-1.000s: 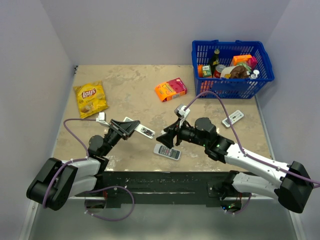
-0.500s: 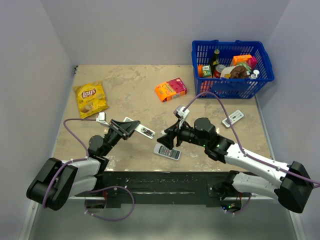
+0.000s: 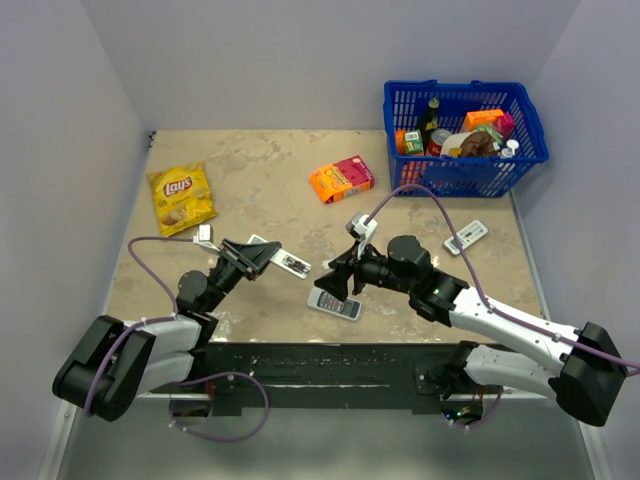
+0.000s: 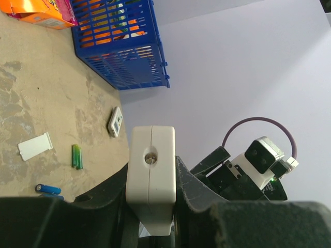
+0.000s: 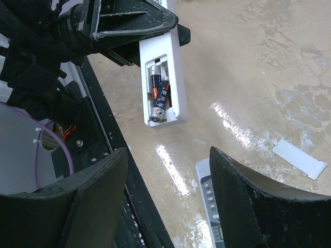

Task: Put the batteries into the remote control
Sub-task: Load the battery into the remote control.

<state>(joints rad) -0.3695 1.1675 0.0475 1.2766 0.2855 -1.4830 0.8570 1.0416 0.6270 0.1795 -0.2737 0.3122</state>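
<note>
Remote control: we held the slim white remote control off the counter in the left tool, its fingers clamped across the body; in the left wrist view its butt end faced the lens between them.
Batteries: both batteries lay, one askew and partly across the other, in the open compartment near the remote's free end, dark with orange bands, silvery tips toward that end; they were not both pressed fully home.
Right tool: our right tool hung just beside the remote's free end with its fingers spread apart and nothing between them.
Step in hand: we judged the loading itself not quite done, with the compartment not yet covered.
Cover: a flat white strip lay on the counter near the grey-white remote; we took it for the battery door, though that was a guess.
Next move: it called for the right tool to press the askew battery into place, then go down to that strip, pinch it flat, then line it up with the compartment while the left kept the remote steady.
Bystanders: green pair and blue cell lay unused on the counter.
</note>
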